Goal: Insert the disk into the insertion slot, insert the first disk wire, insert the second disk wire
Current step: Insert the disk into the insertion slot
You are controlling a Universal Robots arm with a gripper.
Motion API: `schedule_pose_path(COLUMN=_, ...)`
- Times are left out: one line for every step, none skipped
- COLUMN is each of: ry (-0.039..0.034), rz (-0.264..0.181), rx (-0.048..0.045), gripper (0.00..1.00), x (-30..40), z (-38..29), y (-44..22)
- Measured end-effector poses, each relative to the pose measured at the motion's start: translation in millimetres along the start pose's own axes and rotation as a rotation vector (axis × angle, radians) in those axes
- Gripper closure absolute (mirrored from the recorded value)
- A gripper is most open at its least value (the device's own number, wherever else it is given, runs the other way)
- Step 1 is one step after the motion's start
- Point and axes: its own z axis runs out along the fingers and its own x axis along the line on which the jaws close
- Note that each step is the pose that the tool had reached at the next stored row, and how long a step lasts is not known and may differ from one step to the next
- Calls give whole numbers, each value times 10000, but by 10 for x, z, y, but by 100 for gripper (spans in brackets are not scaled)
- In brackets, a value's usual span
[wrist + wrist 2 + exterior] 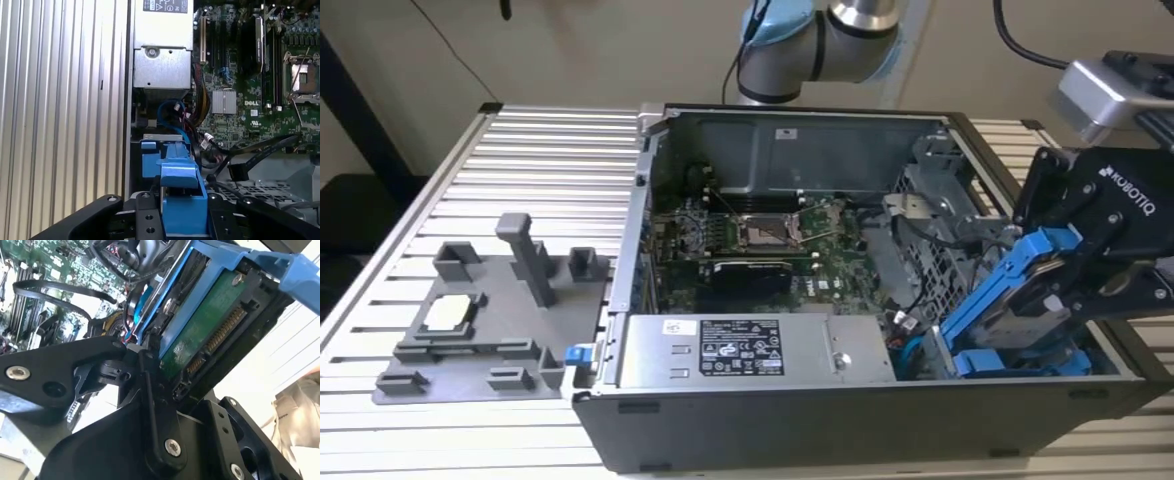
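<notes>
The disk sits tilted at the exterior view's right side of the open computer case. Its long axis slants, lower end down inside the case, upper end toward me. My pincer is clamped on its blue frame, leaning over the case's edge.

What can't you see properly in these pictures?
Slot: in the exterior view, the tilted disk and gripper block the bay behind them.
Disk's label: in the second wrist view its green board faces the camera; the label side is turned away.
Rest of disk: in the first wrist view, cut off by the picture's edge.
</notes>
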Motion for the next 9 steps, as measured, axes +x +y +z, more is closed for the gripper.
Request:
schedule_pose_path(ry=6, rz=1, rx=0, gripper=67, x=-11, z=14, y=-2)
schedule_pose_path(ry=0, rz=2, rx=0, gripper=67, x=-24, z=31, y=-3)
schedule_pose_path(ry=0, rz=2, rx=-1, gripper=67, x=-40, z=40, y=-4)
schedule_pose_path(ry=0, rz=2, rx=0, gripper=67, x=-60, z=49, y=-5)
schedule_pose_path(ry=-19, rz=-1, rx=1, gripper=67, x=-77, z=64, y=-7)
schedule_pose_path(ry=-21, rz=-2, rx=1, gripper=67, x=-88, z=76, y=-9)
schedule_pose_path(ry=-17, rz=-2, rx=1, gripper=67, x=-93, z=85, y=-10)
schedule_pose_path(ry=-18, rz=-2, rx=0, gripper=67, x=-95, z=95, y=-12)
schedule_pose_path(ry=-18, rz=-2, rx=0, gripper=67, x=-95, z=100, y=-12)
